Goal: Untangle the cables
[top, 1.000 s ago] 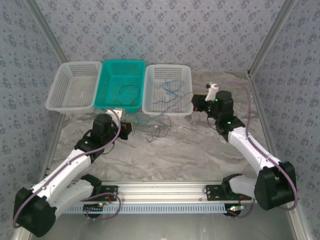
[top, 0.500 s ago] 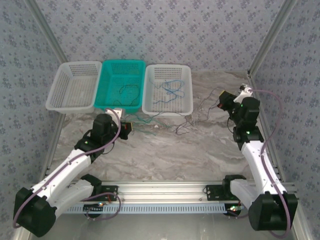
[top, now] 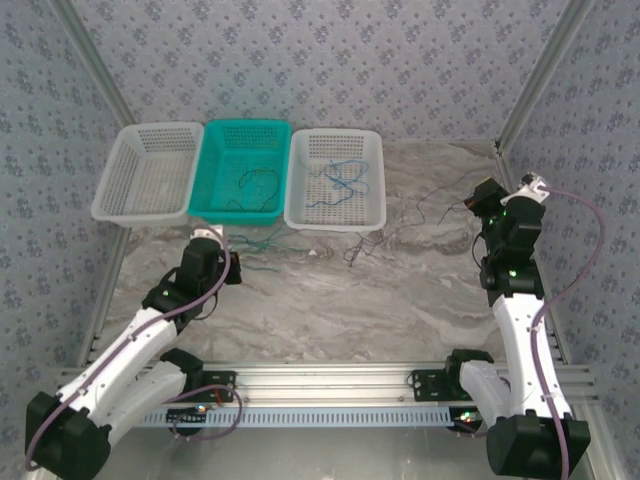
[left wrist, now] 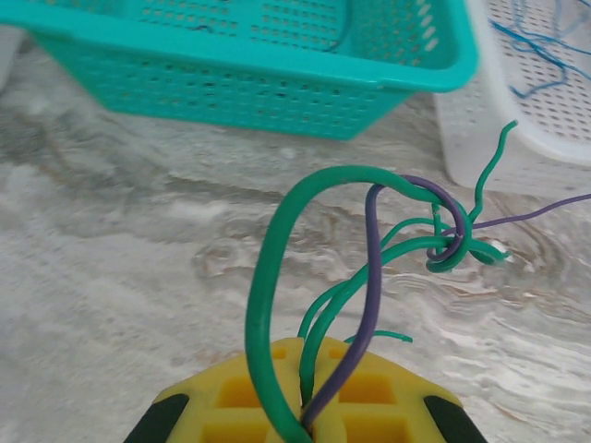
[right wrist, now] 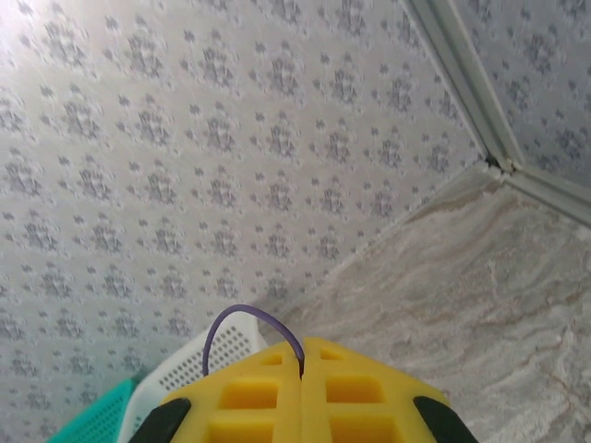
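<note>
Left end effector [left wrist: 300, 423] pinched thin green wire [left wrist: 266, 314] and thin purple wire [left wrist: 370, 277] together. Right end effector [right wrist: 302, 369] pinched purple wire's other end. Those two were knotted over marbled desk [top: 400, 290], untangling unfinished. Thin blue wire [top: 345, 175] lay sorted in white mesh basket [top: 335, 217].

The marble-patterned table [top: 400, 310] holds three baskets side by side along its far edge: a white basket [top: 148, 172] on the left, a teal basket [top: 243, 170] in the middle, and a second white basket [top: 335, 180] on the right. Just in front of them, thin cables [top: 362, 252] lie loosely tangled on the bare top. A metal rail [top: 330, 380] runs along the near edge.
</note>
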